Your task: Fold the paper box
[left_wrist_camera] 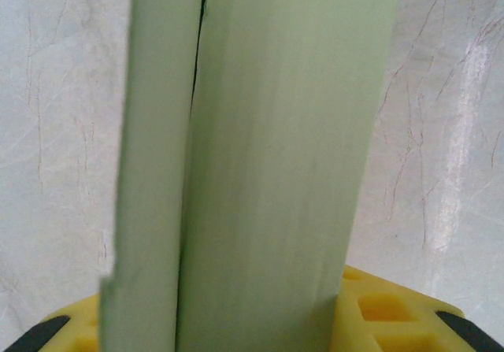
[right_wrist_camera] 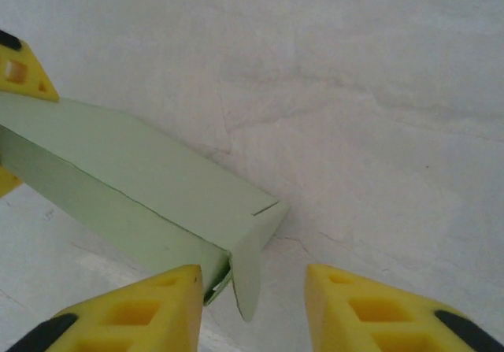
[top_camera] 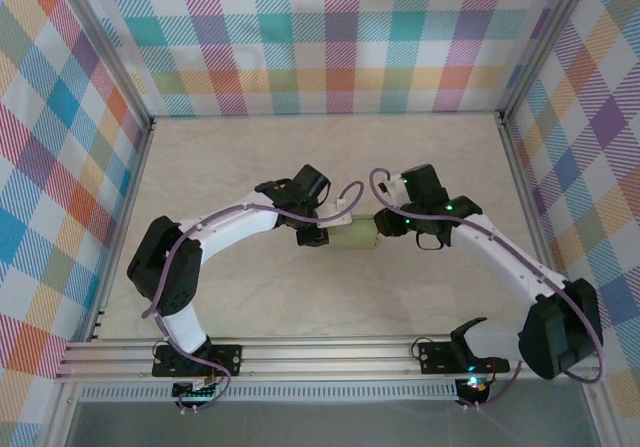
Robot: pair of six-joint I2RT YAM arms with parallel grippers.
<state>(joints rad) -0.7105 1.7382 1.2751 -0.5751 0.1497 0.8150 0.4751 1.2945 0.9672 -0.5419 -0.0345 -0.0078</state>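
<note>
You are gripping the paper box [top_camera: 357, 238] with the left gripper [top_camera: 312, 235] while the right gripper [top_camera: 388, 225] is gaping at its other end.
Top view: the box is bridging your two grippers. Left wrist: your fingers [left_wrist_camera: 72, 330] are pinching the box, which is reaching straight ahead. Right wrist: your jaws are standing apart, the end flap [right_wrist_camera: 246, 277] hanging between them, unclamped.

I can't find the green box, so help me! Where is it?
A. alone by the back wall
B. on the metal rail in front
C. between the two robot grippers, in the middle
C: the top view shows the paper box in the middle, with the left gripper at one end and the right gripper at the other.
</note>
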